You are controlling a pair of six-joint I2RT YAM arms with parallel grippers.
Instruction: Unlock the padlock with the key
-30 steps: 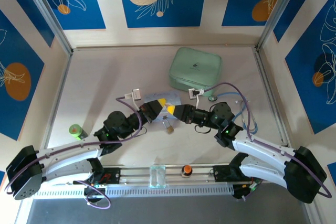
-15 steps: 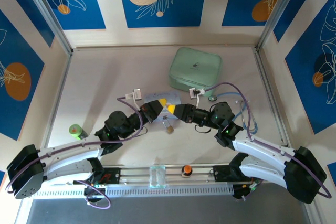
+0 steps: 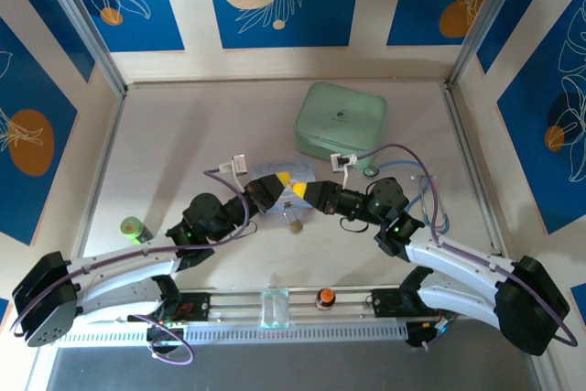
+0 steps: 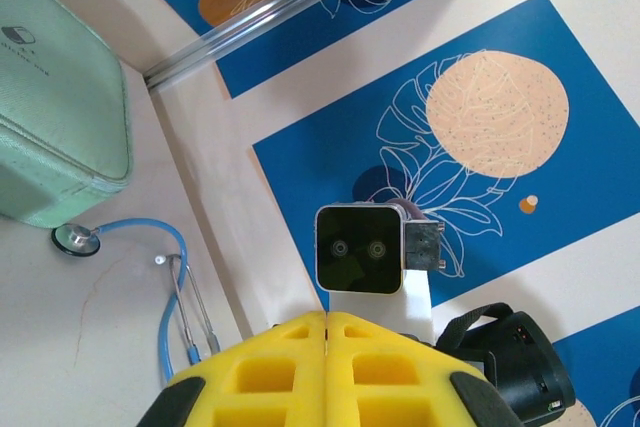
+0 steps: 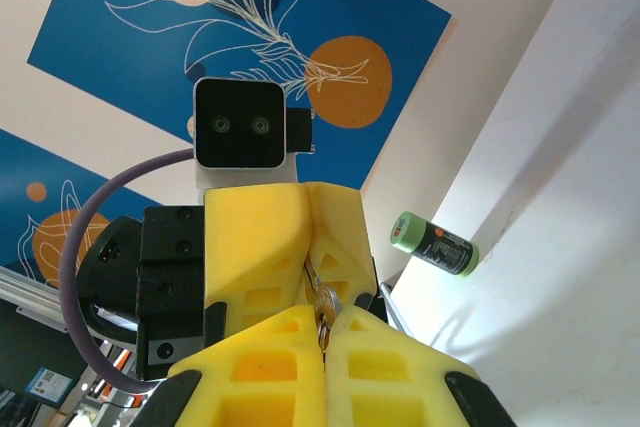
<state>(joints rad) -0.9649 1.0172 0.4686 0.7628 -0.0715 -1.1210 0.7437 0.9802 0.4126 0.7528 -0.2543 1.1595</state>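
Brass padlock (image 5: 325, 304) lies on the table below my grippers. Thin silver sliver, likely the key (image 5: 314, 277), runs straight ahead toward my left gripper (image 4: 326, 327): pads pressed together, tip-to-tip, nearer the key.

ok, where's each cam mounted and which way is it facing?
Top external: above and behind the bases, looking down on the table; both arms, left gripper and right gripper tip to tip.
Left wrist: faces right and up, over its shut fingers, at the right arm's camera.
Right wrist: faces left; own fingers pinch the key, left gripper opposite.
Shared: mint case, top and left wrist.
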